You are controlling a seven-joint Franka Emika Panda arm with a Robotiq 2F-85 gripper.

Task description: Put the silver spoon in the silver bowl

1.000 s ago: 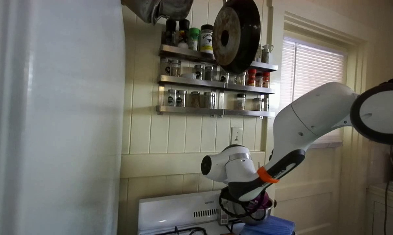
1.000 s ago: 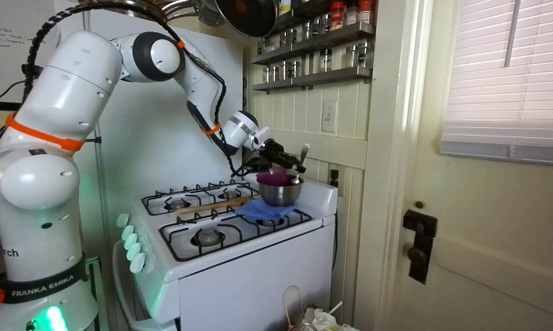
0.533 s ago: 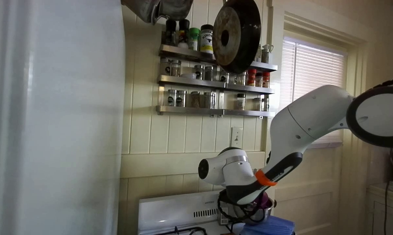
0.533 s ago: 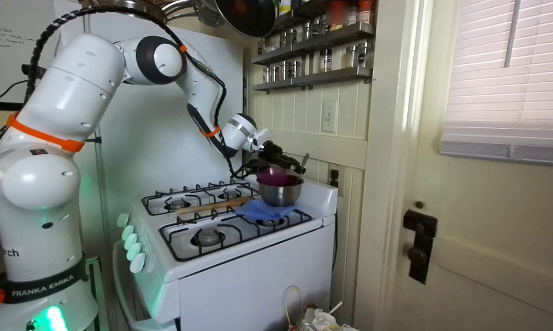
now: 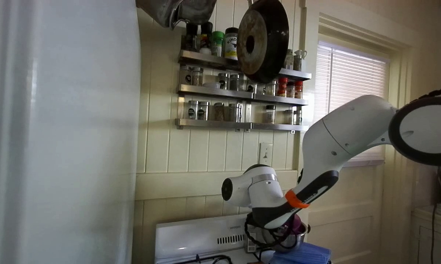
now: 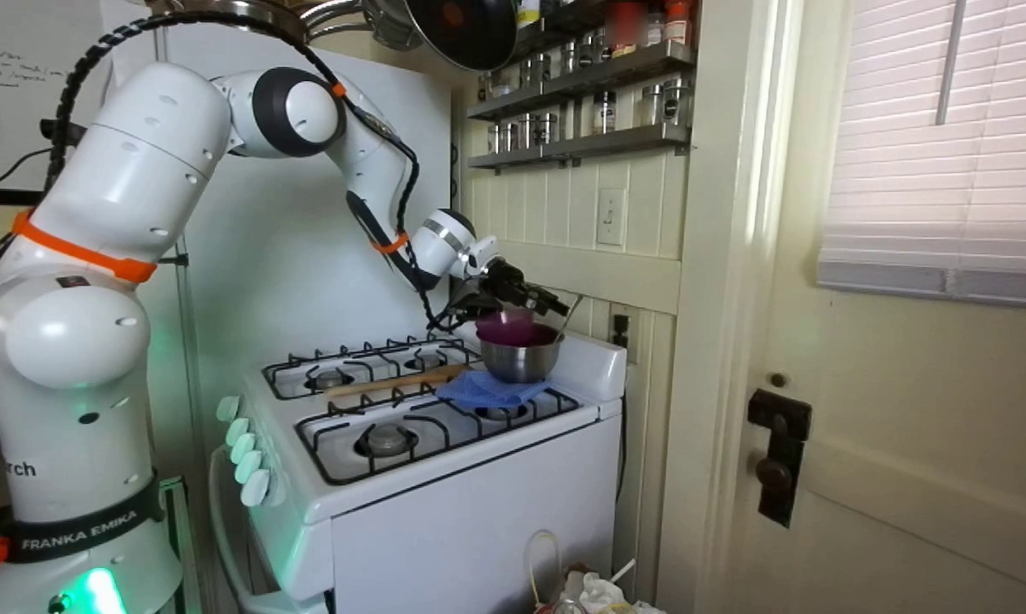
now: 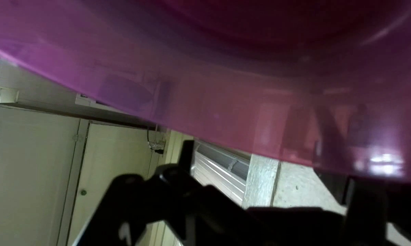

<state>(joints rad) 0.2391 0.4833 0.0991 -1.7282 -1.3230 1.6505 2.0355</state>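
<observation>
End effector [image 6: 557,305]: one, above the silver bowl [image 6: 521,365]; fingers [image 7: 186,157] spread apart, with no spoon showing between them in the wrist view, so we enter it as gripping nothing.

Silver spoon [image 6: 570,315]: one, tilted, its upper part rising past the silver bowl's rim on the side away from the arm [image 6: 372,175]; lower end hidden behind the bowl's wall; just beside the fingertips, touching or not we cannot tell.

Change recorded: a second ago we had the spoon steeper, at the fingertips; it now leans outward from them, which we read as a release.

Purple bowl [image 6: 506,328]: one, standing up above the silver bowl's rim, near the end effector.

Blue cloth [image 6: 483,390]: one, beneath the silver bowl, on the stove [image 6: 444,462]; no shift noted in either.

Task standing, in our judgement: placing all but done, withdrawal outstanding. Caution: in leaving, the end effector could knock the purple bowl or flip the spoon out of the silver bowl.
</observation>
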